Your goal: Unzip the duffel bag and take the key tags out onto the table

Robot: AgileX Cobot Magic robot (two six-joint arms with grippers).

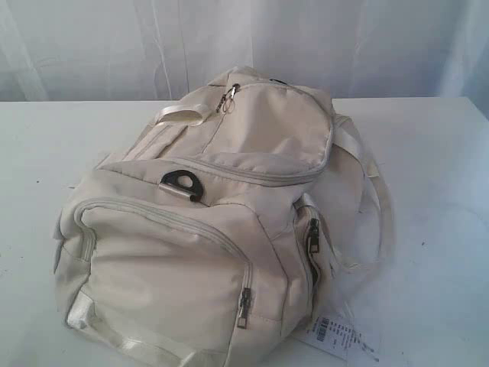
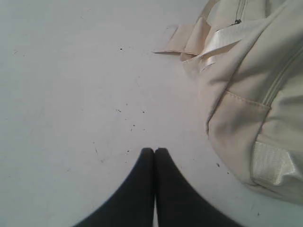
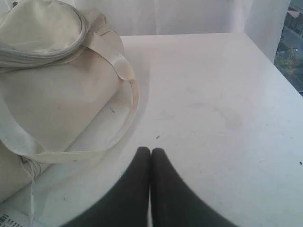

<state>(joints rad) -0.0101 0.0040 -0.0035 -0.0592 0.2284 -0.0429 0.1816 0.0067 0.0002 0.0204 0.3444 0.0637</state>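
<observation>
The cream duffel bag (image 1: 221, 222) lies zipped up in the middle of the white table (image 1: 428, 176), with a dark D-ring (image 1: 182, 184) on top and zip pulls (image 1: 228, 96) at its far end. The key tags are out of view. Neither gripper shows in the exterior view. My left gripper (image 2: 155, 150) is shut with nothing in it, over bare table a short way from the duffel bag (image 2: 255, 85). My right gripper (image 3: 151, 150) is shut and empty too, beside the duffel bag (image 3: 52, 90) and its looping strap (image 3: 130, 90).
A white paper barcode tag (image 1: 340, 334) lies on the table by the bag's near right corner. White curtains hang behind the table. The table's right edge (image 3: 272, 61) shows in the right wrist view.
</observation>
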